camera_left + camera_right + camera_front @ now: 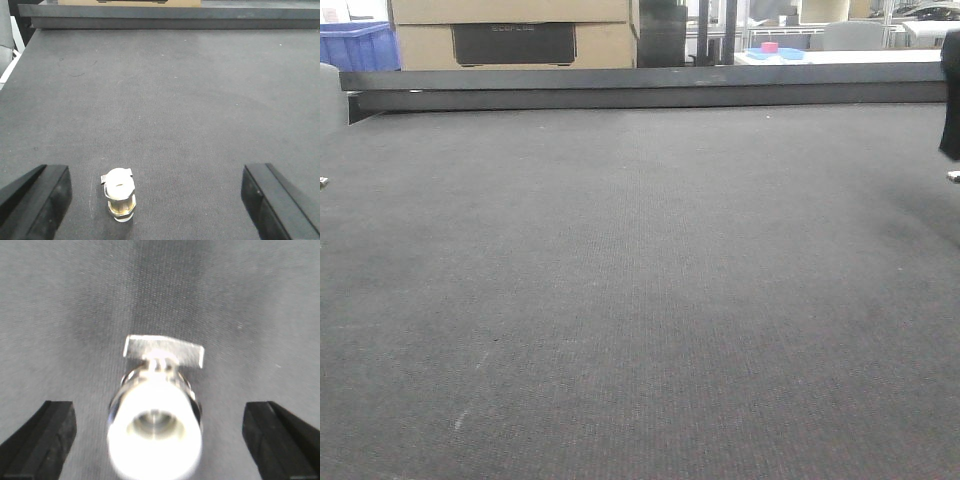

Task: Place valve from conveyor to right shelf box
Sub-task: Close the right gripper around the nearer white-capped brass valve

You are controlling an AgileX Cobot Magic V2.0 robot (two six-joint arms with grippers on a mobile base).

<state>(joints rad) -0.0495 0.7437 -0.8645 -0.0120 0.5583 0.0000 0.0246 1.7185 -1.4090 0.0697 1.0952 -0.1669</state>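
The conveyor (640,300) is a wide dark grey woven belt with a black rail (650,88) along its far side. In the left wrist view a small valve (119,194), white-capped with a brass body and a metal handle, stands on the belt. It is between the fingers of my open left gripper (157,200), nearer the left finger (37,200) and touching neither. In the right wrist view a valve (156,425) fills the space close up and blurred, inside my open right gripper (157,440), untouched. I cannot tell whether both views show one valve. The right shelf box is out of view.
Beyond the rail stand cardboard boxes (510,30), a blue bin (355,45) and a blue tray with a pink item (772,50). A dark object (950,100) hangs at the right edge of the front view.
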